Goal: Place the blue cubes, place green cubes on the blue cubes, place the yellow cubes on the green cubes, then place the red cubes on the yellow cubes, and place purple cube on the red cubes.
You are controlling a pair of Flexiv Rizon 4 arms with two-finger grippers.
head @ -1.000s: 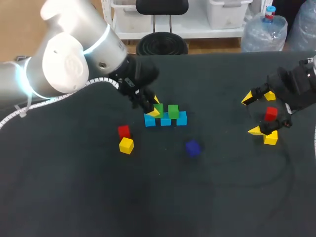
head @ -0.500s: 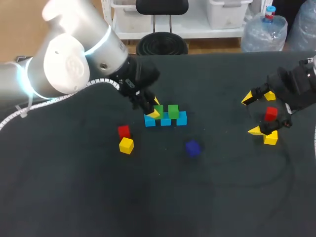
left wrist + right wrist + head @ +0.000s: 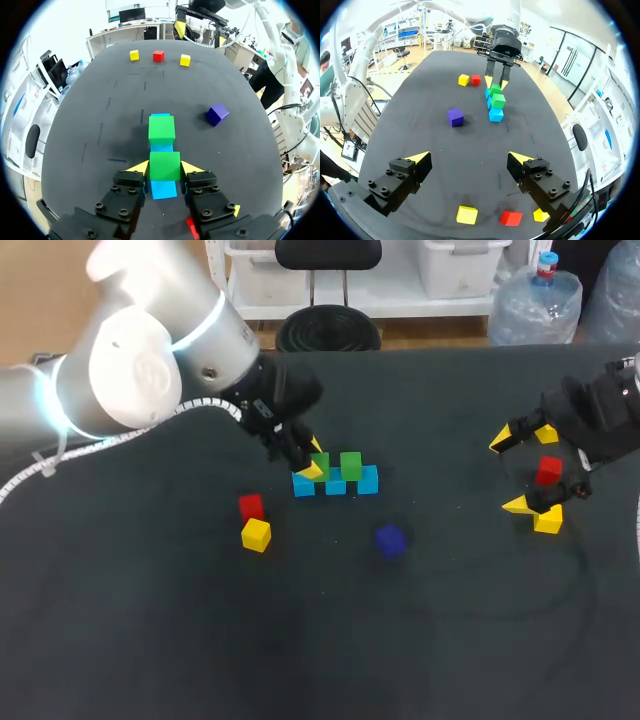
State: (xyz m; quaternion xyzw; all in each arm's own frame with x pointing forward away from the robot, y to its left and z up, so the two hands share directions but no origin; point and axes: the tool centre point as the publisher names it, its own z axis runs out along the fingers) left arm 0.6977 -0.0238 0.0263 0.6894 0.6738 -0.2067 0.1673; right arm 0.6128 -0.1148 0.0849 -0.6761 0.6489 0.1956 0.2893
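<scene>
Left gripper (image 3: 316, 457) clamps green cube (image 3: 321, 461) | seat flush on blue cubes (image 3: 337, 485), sparing 3 o'clock green neighbour (image 3: 350, 464) | right gripper (image 3: 510, 472) wide open, empty

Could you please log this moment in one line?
left gripper shut on green cube | right gripper open | second green cube placed

Wide-spread right gripper (image 3: 468, 159), purple cube (image 3: 455, 117) ahead (left gripper (image 3: 496, 84) astride a green cube (image 3: 494, 91) beyond it)

Bright even overhead light, soft faint shadows
</scene>
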